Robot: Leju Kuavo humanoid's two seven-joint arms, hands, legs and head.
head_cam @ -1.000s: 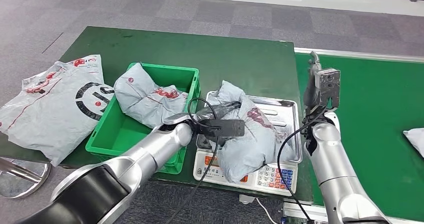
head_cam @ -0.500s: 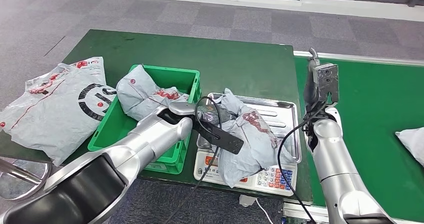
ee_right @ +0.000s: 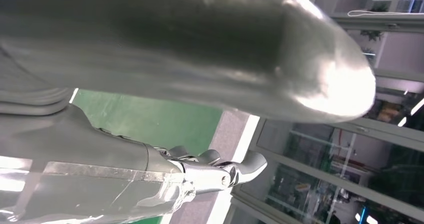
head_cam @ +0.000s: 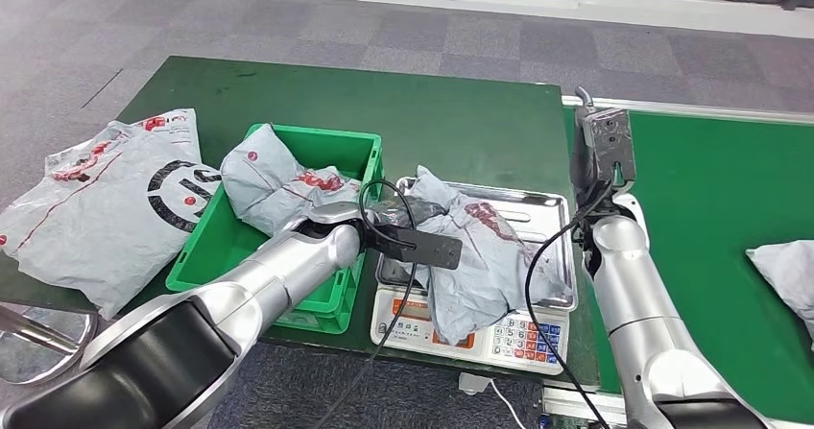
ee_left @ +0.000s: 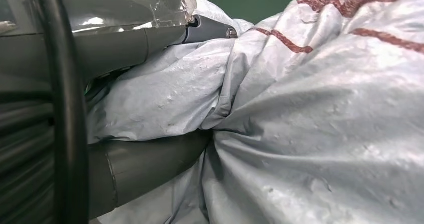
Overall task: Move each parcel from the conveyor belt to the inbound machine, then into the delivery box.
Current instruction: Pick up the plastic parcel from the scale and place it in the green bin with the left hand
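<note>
The left hand [head_cam: 398,220] grips a grey parcel [head_cam: 480,256] that lies on the steel tray of the weighing scale [head_cam: 552,256], its fingers [ee_left: 150,159] pressed into the wrinkled bag. The right hand [head_cam: 587,155] is raised beside the green conveyor belt [head_cam: 710,208]; it holds nothing, with its fingers [ee_right: 220,171] loosely apart.
</note>
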